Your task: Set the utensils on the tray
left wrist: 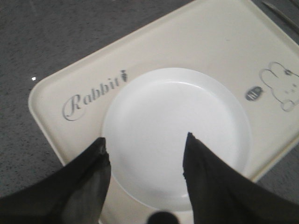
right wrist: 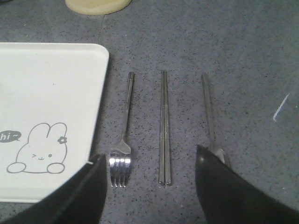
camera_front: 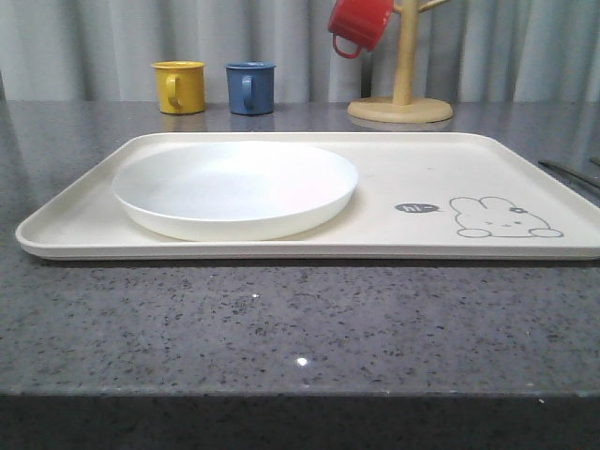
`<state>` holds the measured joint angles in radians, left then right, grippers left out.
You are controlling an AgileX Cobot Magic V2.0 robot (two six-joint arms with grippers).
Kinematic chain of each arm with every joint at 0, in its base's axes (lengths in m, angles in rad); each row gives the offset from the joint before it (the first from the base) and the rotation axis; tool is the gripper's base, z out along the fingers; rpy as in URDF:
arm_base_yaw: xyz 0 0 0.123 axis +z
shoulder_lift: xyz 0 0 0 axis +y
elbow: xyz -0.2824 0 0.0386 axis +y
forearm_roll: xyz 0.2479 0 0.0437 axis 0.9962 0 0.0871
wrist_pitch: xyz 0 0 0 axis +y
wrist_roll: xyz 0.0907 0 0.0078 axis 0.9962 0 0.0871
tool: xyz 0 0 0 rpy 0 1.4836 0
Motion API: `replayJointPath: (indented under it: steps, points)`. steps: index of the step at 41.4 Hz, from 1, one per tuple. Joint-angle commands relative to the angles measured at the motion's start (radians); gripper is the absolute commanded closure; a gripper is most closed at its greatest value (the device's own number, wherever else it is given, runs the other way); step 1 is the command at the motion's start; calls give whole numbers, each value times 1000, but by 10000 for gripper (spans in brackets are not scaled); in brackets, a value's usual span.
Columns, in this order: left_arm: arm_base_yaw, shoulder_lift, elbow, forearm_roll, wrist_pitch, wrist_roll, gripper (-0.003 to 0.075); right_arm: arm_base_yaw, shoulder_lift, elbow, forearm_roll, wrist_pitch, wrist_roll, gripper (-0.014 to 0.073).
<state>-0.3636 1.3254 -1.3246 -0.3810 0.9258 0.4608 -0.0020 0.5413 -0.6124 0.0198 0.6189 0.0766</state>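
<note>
Right gripper (right wrist: 149, 175) hangs over the grey table (camera_front: 281, 319) with its two dark fingers spread wide and nothing between them, pointing down at the cutlery. Three pieces lie there side by side on the stone, apart from one another: one fork (right wrist: 124, 140) nearest the tray, one pair of chopsticks (right wrist: 164, 126) lying tight together in the middle, and one spoon (right wrist: 210, 116) on the outside, its bowl partly hidden behind a finger. All three rest just right of the tray (right wrist: 51, 84), off its rim. Left gripper (left wrist: 145, 154) hovers above the one white plate (left wrist: 173, 135), fingers likewise parted and empty. The plate sits on the left half of the tray, the rabbit drawing (camera_front: 503, 217) on the right half. Far back stand two mugs, one yellow (camera_front: 179, 86), one blue (camera_front: 250, 87), and one red mug (camera_front: 359, 24) hangs on a wooden mug stand (camera_front: 401, 94).
</note>
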Motion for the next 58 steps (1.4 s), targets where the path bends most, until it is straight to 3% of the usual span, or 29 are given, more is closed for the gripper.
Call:
replayJointPath:
  steps: [1, 7, 20, 26, 33, 39, 58]
  points:
    - [-93, -133, 48, 39, -57, 1, 365, -6, 10, -32, -13, -68, -6, 146]
    - [-165, -254, 183, 59, -107, -1, 391, -6, 10, -32, -13, -68, -6, 146]
    - [-162, -524, 424, 231, -182, -174, 418, -6, 10, -32, -4, -65, -6, 146]
    - [-162, -602, 445, 233, -192, -174, 418, 3, 41, -106, 13, 51, -51, 149]
    - [-162, -633, 445, 233, -194, -174, 418, 60, 186, -260, 26, 282, -77, 153]
    - [-162, -631, 446, 233, -194, -174, 418, 111, 335, -390, 26, 435, -77, 218]
    - [-162, -631, 446, 233, -194, -174, 418, 135, 774, -621, -31, 539, -77, 251]
